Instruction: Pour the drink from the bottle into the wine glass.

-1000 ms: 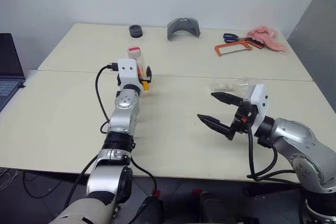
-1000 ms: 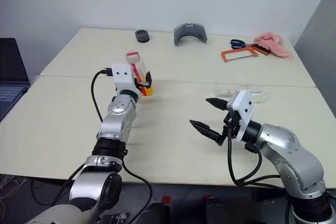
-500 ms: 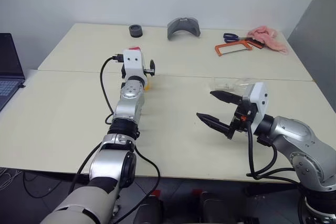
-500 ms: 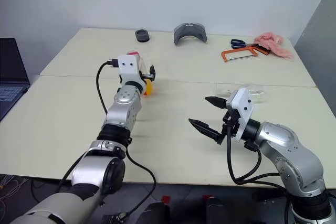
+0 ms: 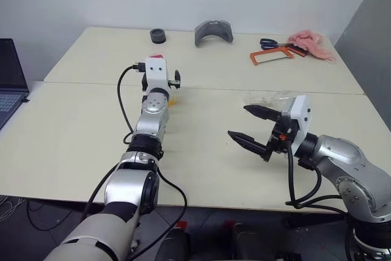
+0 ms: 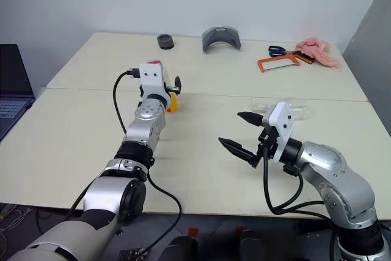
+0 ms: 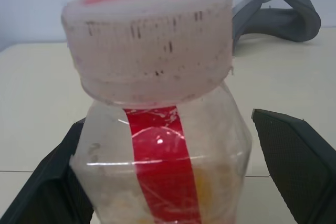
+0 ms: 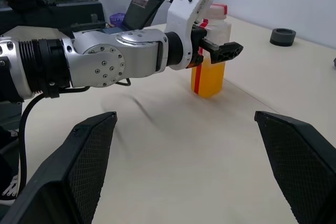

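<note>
The bottle [image 8: 209, 51] is standing upright on the bench [image 5: 79, 126], cap up, between the left claw's [image 7: 173, 182] open fingers; the right claw [image 5: 250, 128] is hanging open well away from it.

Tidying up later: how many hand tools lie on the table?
2: an orange-framed hacksaw and blue-handled scissors, touching at the far right, beside a pink cloth.

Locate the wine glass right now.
The wine glass lies on its side on the table, on the robot's right in the head views, just behind the open right gripper and well away from the bottle.
</note>
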{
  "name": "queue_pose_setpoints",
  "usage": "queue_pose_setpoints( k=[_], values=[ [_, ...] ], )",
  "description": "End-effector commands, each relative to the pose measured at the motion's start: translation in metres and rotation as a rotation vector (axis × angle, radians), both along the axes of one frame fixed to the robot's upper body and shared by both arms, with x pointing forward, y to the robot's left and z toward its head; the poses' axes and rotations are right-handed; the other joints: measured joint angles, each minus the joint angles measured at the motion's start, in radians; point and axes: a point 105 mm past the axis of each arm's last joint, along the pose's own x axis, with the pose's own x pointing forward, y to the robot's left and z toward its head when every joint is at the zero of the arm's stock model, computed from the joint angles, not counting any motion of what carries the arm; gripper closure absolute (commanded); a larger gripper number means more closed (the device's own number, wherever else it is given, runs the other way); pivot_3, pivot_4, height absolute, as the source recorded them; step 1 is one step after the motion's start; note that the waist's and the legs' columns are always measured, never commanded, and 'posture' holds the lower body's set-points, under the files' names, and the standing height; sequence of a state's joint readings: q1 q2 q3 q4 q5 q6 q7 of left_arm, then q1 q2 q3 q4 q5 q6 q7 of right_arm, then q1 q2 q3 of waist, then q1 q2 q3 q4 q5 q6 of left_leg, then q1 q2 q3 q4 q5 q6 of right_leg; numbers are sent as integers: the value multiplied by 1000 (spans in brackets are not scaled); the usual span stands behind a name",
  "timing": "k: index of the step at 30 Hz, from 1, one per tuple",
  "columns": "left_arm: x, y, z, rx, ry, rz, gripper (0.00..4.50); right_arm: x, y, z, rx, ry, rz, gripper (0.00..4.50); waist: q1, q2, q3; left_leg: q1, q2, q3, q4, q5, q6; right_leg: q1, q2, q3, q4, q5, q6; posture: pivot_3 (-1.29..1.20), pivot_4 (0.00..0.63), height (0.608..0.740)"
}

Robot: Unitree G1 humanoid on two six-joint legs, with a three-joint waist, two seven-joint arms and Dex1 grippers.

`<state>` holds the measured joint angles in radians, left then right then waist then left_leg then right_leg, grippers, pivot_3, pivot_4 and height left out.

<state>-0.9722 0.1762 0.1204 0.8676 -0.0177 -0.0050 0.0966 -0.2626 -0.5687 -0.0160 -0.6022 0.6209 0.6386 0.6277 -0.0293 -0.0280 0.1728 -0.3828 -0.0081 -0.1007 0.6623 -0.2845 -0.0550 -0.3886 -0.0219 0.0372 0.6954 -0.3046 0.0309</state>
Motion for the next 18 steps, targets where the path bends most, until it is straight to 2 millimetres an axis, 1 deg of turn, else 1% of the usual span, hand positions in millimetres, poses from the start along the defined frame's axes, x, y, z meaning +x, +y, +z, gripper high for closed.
queue_pose_setpoints(
  k=[1,4,5,7,11,12,13,14,18],
  values=[
    [2,0,26,32,-80,1,25,-1,2,9,13,-41,11,0,0,0,0,0,0,0,0,0,0,0,0,0,0,0,0,0,150,740],
    [2,0,27,40,-84,3,25,-2,2,9,12,-39,11,0,0,0,0,0,0,0,0,0,0,0,0,0,0,0,0,0,150,740],
    [2,0,27,42,-84,3,422,-1,2,9,13,-38,11,0,0,0,0,0,0,0,0,0,0,0,0,0,0,0,0,0,150,740],
    [1,1,28,47,-88,8,928,-1,1,9,13,-37,10,0,0,0,0,0,0,0,0,0,0,0,0,0,0,0,0,0,150,740],
    [1,3,29,47,-91,15,2213,-1,1,9,15,-35,10,0,0,0,0,0,0,0,0,0,0,0,0,0,0,0,0,0,150,740],
    [1,3,29,44,-94,15,2492,-1,1,9,15,-36,10,0,0,0,0,0,0,0,0,0,0,0,0,0,0,0,0,0,150,740],
    [1,3,29,40,-97,13,2676,-1,1,9,16,-36,10,0,0,0,0,0,0,0,0,0,0,0,0,0,0,0,0,0,150,740],
    [0,3,30,35,-102,9,2738,-1,1,9,16,-36,10,0,0,0,0,0,0,0,0,0,0,0,0,0,0,0,0,0,150,740],
    [-2,-3,36,-14,-146,-35,2739,-2,1,9,14,-42,9,0,0,0,0,-1,0,0,0,0,0,0,0,0,0,0,0,0,150,740]
  ],
)
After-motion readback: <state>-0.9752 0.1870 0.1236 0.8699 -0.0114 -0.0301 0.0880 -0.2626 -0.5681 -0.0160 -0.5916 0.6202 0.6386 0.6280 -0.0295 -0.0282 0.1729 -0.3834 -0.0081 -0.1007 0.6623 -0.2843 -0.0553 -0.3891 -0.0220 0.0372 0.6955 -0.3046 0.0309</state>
